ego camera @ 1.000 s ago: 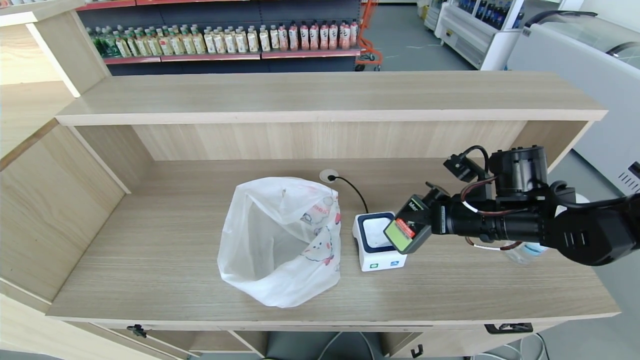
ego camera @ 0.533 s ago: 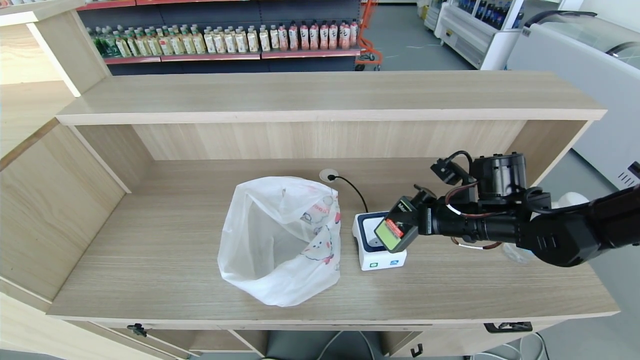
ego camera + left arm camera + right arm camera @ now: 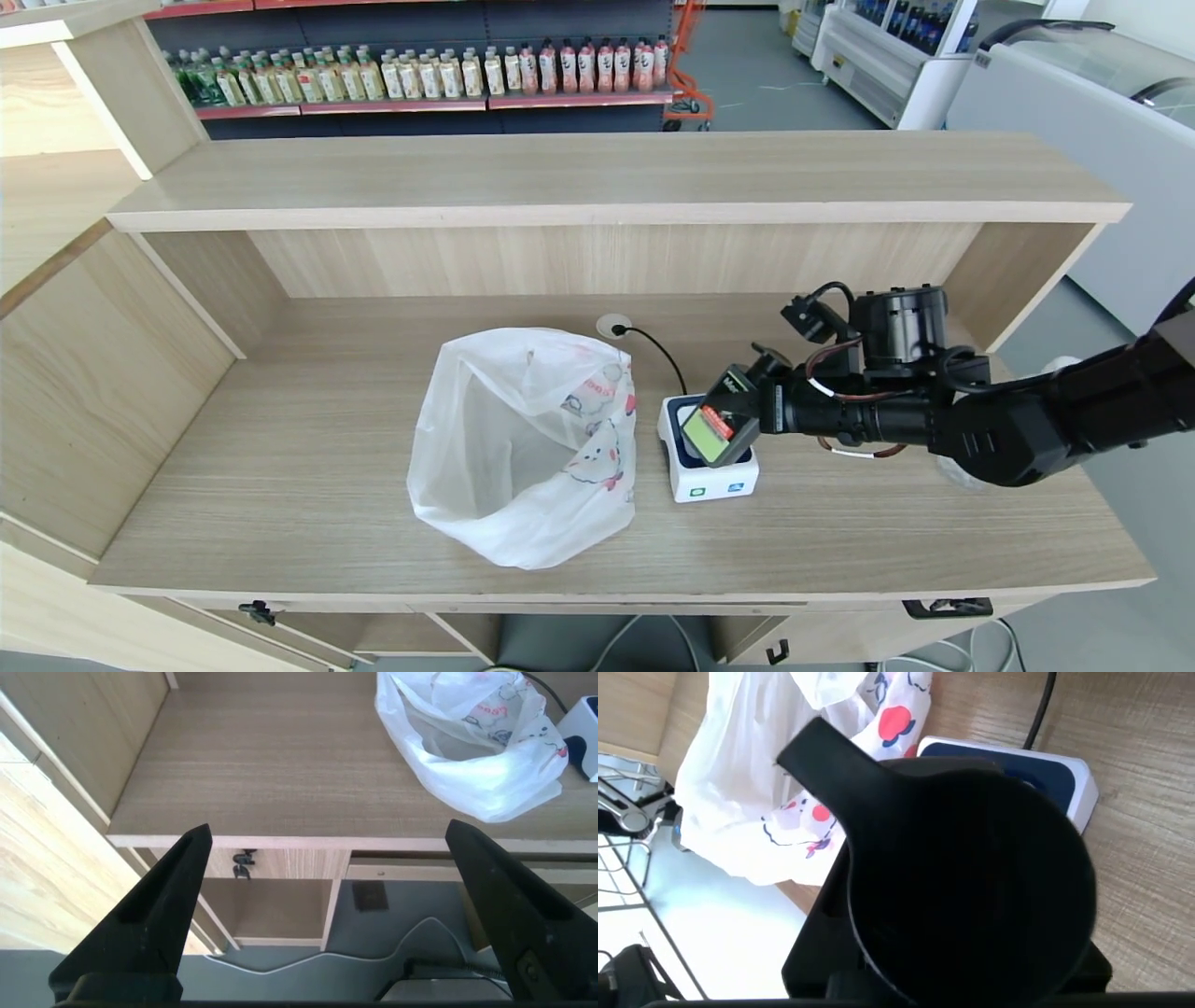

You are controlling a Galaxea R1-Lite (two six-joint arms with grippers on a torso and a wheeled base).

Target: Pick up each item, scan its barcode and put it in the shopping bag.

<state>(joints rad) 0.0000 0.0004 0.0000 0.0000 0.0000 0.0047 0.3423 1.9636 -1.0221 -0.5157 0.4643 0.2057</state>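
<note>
My right gripper is shut on a small dark item with a green and red label. It holds the item tilted just above the white barcode scanner, label side facing up and to the left. In the right wrist view the dark item covers most of the scanner, with the bag just beyond. The white shopping bag stands open on the counter, left of the scanner. My left gripper hangs open in front of the counter, nothing between its fingers; the bag lies beyond it.
The scanner's black cable runs back to a grommet. The wooden counter has a raised back ledge and side walls. A clear bottle peeks out behind my right arm. Bare counter lies left of the bag.
My right arm has carried the dark item leftward and slightly down, from beside the scanner to over its top. The bag and scanner have stayed put.
</note>
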